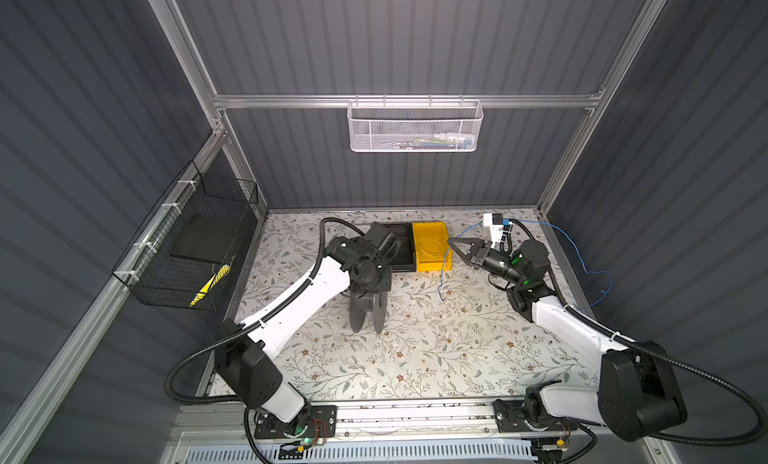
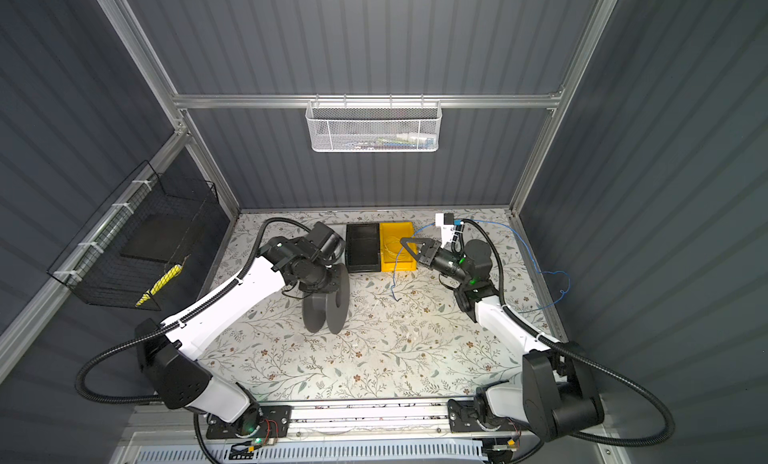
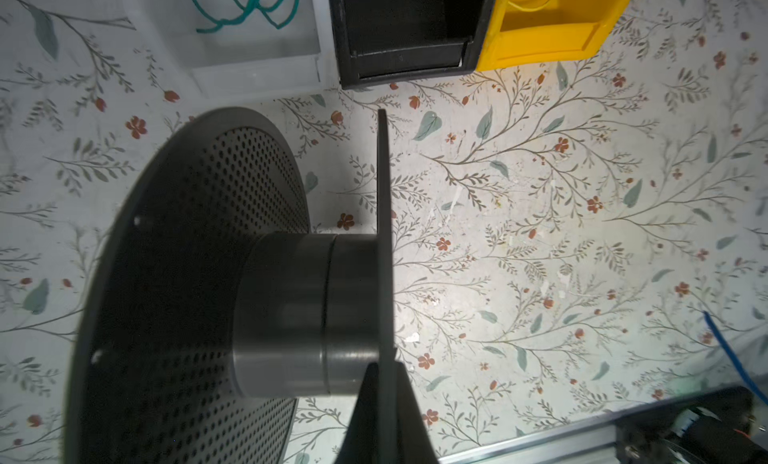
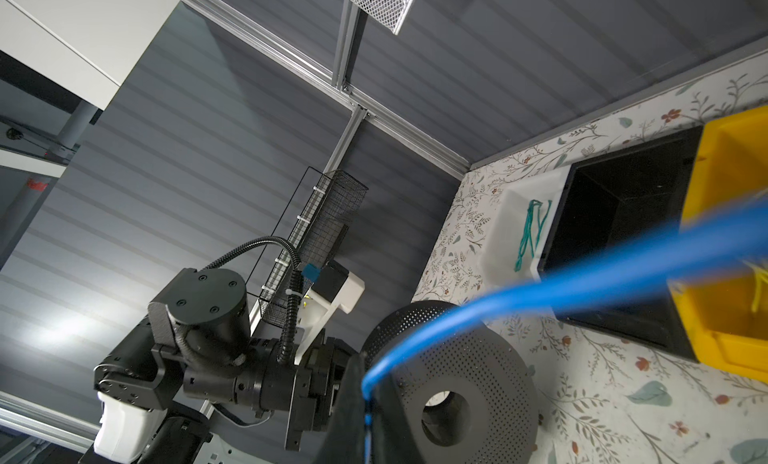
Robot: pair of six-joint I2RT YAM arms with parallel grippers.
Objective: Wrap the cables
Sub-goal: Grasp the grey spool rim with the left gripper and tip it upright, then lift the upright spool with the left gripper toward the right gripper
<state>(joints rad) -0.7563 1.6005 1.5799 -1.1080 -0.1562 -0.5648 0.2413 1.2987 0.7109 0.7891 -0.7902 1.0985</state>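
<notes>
Had nothing wound yet: clamped the reel by its rim in the closed left gripper, pinched the blue wire in the closed right gripper toward the far edge of the table, likely needed laying it on the core next.

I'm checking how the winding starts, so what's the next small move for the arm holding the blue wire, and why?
Probably carry the right gripper across to the bare hub of the spool. Its jaws are shut on the blue wire, no turn is wound yet, and the left gripper clamps one flange, holding the spool upright.
</notes>
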